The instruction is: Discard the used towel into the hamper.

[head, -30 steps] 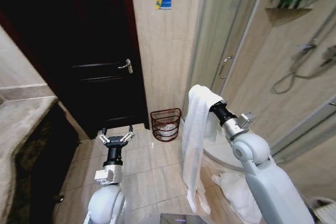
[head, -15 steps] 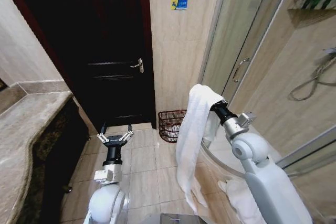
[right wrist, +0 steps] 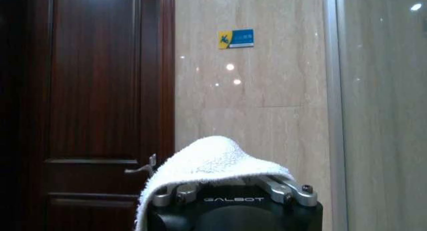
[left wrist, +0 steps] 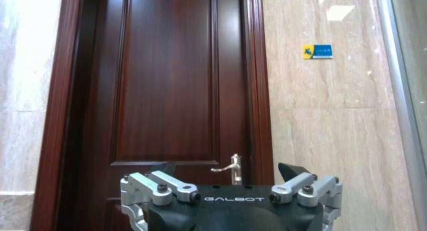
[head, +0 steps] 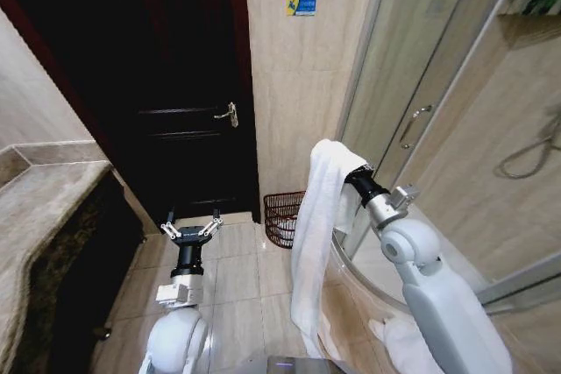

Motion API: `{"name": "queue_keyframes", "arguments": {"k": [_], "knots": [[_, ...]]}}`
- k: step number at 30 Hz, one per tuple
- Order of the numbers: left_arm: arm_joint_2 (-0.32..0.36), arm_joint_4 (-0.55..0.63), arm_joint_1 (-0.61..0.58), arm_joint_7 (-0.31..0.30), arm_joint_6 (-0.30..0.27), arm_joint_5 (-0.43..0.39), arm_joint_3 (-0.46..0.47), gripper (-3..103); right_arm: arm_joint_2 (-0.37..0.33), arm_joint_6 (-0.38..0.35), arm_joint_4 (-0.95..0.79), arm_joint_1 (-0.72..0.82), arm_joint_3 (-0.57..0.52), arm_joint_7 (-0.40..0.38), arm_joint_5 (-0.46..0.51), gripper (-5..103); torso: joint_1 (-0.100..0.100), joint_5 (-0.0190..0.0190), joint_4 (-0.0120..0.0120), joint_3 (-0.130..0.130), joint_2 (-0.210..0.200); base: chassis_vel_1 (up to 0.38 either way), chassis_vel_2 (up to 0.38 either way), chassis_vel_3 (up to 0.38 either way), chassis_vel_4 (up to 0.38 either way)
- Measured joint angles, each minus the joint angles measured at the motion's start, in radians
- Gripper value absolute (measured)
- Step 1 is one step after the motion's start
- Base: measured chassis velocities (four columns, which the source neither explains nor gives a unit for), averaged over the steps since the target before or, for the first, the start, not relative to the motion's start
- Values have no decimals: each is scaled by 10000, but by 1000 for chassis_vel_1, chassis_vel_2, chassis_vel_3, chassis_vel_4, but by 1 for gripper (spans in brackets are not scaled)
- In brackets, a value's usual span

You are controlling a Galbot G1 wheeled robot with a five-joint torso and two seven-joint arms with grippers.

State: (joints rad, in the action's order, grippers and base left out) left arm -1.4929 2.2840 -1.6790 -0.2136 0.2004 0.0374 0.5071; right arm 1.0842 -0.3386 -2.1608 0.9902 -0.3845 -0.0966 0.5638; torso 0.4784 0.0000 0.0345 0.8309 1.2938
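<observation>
Right gripper pinches towel — long axis hangs vertical; hamper lies ahead, lower, nearer your right arm. Left gripper spread, idle.

Dim, warm indoor light; ceiling-lamp glare on glossy wall tiles; wide-angle edge distortion.

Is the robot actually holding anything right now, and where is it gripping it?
Yes. The right tool holds a white towel, draped over it near the towel's upper end, the rest hanging toward the floor. The left tool is open and empty.
</observation>
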Motion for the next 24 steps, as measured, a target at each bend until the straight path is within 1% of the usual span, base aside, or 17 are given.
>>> {"name": "queue_keyframes", "arguments": {"k": [5,8,9,13,14,15,17,18,19,21,24], "knots": [[-13,-16,-8,6,4,18,-20,100,-45,-139,52,-338,1,-269,308,7,3,3,-1,2,-2,-81,58,62,-52],[-10,-64,-4,14,6,39,-33,100,-205,-233,288,-1342,242,-653,724,7,-6,2,-2,0,-1,0,0,0,0],[-10,-64,-4,14,6,39,-33,100,-205,-233,288,-1342,242,-653,724,7,-6,2,-2,0,-1,0,0,0,0],[12,-82,-8,30,-5,44,-16,100,-529,-392,739,-3267,704,-1076,1537,7,-8,-3,1,-2,0,0,0,0,0],[12,-82,-8,30,-5,44,-16,100,-529,-392,739,-3267,704,-1076,1537,7,-8,-3,1,-2,0,0,0,0,0],[17,-91,-9,36,-10,44,-8,100,-578,-421,842,-3604,801,-1155,1674,7,-7,0,1,-1,0,0,0,0,0],[6,-119,-8,45,-25,44,10,100,-713,-489,1182,-4633,1101,-1387,2153,7,-5,0,2,0,-1,0,0,0,0],[-5,-137,-8,45,-29,44,16,100,-762,-518,1350,-5097,1196,-1448,2366,7,-4,0,1,0,-1,0,0,0,0],[-5,-137,-8,45,-29,44,16,100,-762,-518,1350,-5097,1196,-1448,2366,7,-4,0,1,0,-1,0,0,0,0],[-31,-163,-18,49,-38,43,17,100,-879,-650,1651,-6115,1369,-1519,2790,7,-2,-3,2,0,-1,0,0,0,0],[7,-282,-11,70,-60,42,-26,100,-1021,-804,1889,-7096,1581,-1655,3170,7,-2,1,1,0,-1,0,0,0,0]]}}
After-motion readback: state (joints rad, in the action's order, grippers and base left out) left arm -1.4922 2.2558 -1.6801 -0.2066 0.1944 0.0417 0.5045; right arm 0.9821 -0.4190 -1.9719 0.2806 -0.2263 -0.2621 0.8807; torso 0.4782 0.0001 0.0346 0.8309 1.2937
